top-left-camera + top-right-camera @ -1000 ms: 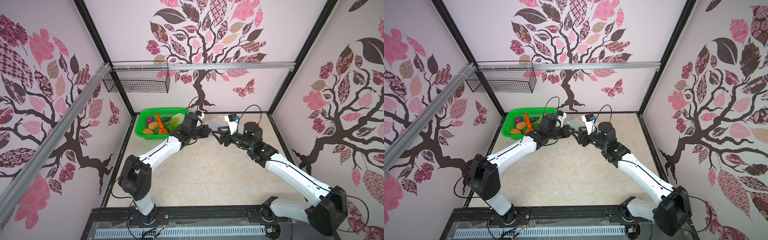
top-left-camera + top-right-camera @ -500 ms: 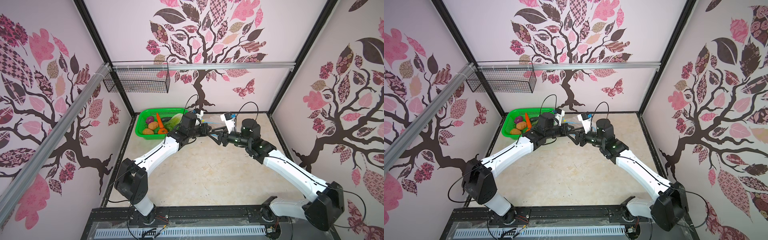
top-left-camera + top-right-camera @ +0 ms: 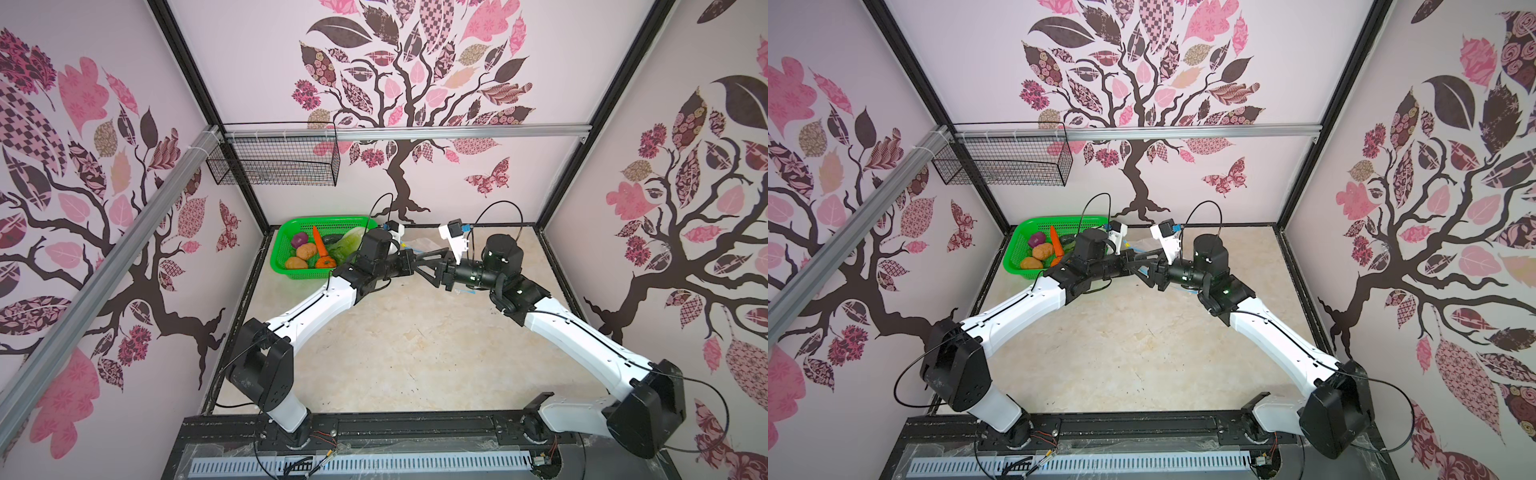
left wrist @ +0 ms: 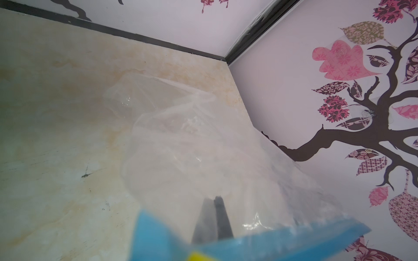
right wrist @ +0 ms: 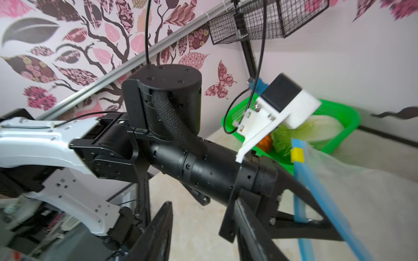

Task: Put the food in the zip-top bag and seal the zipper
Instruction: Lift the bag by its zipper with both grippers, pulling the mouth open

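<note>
1. The left gripper point(image 4: 213, 200) had its two fingers point(image 4: 222, 221) pressed tight together, pinching the clear bag point(image 4: 181, 135) right at its mouth, by the blue zipper strip point(image 4: 294, 239)
2. The bag was held up above the table point(image 3: 395, 353) towards the back wall, just beside the green basket point(image 3: 276, 249). Its crinkled body trailed away from the fingers towards the tabletop, and I could not tell whether the far end touched down
3. Seen from the right wrist, the zipper strip ran slantwise across the left gripper's fingers, with the small yellow tab point(image 5: 296, 154) at the end towards the basket
4. The right gripper point(image 5: 203, 208) faced the left one, almost nose to nose in both top views. Its fingers point(image 5: 158, 228) stood partly apart, holding nothing that I could see, close to the bag's mouth. Whether they touched the plastic I could not tell
5. The food all lay in the basket: the leafy cabbage point(image 3: 349, 243) at the side nearest the arms, the carrot point(image 3: 319, 241) beside it, the purple onion point(image 3: 299, 239), two tan potatoes point(image 3: 306, 250), the little pumpkin point(image 3: 325, 262) and a dark piece point(image 3: 332, 239) at the back
</note>
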You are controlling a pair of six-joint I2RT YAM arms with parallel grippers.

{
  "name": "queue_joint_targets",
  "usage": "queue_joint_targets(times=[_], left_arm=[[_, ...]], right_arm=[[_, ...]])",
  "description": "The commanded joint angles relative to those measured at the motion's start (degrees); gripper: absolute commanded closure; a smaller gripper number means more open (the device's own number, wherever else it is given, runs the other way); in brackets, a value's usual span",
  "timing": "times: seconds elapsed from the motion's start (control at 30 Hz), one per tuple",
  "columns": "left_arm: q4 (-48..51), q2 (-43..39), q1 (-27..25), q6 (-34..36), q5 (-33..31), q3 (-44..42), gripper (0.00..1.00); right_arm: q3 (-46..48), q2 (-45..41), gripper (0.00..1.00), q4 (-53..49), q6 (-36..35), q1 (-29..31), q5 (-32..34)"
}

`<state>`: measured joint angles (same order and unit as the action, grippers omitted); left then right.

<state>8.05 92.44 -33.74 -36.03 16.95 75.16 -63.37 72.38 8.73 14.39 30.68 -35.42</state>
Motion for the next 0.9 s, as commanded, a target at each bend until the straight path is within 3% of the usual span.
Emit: queue_joint_targets(times=[0.0, 0.17, 0.53, 0.63, 0.77, 0.87], left_arm=[[0.0, -1.9, 0.1, 1.4, -1.3, -1.0, 1.00], [0.7, -2.1, 0.1, 1.5, -0.6, -0.5, 1.00], [2.3, -2.3, 0.1, 1.8, 0.3, -0.5, 1.00], [2.7, -2.2, 0.1, 2.1, 0.4, -0.4, 1.00], [3.2, -1.9, 0.2, 2.8, -0.2, -0.3, 1.00], [3.8, -0.7, 0.2, 3.7, 0.3, 0.9, 1.00]], right_arm=[[-2.1, -5.2, 0.54, -8.0, -7.9, 0.2, 9.5], [-0.7, -5.2, 0.51, -12.2, -13.3, 0.2, 24.3], [-5.2, 7.0, 0.43, -20.9, -22.1, 7.0, 43.6], [-6.3, 8.6, 0.54, -21.5, -21.7, 7.2, 48.6], [-6.1, 7.0, 0.80, -20.7, -19.8, 7.2, 50.6], [-6.0, 5.0, 0.89, -21.1, -18.1, 7.2, 52.1]])
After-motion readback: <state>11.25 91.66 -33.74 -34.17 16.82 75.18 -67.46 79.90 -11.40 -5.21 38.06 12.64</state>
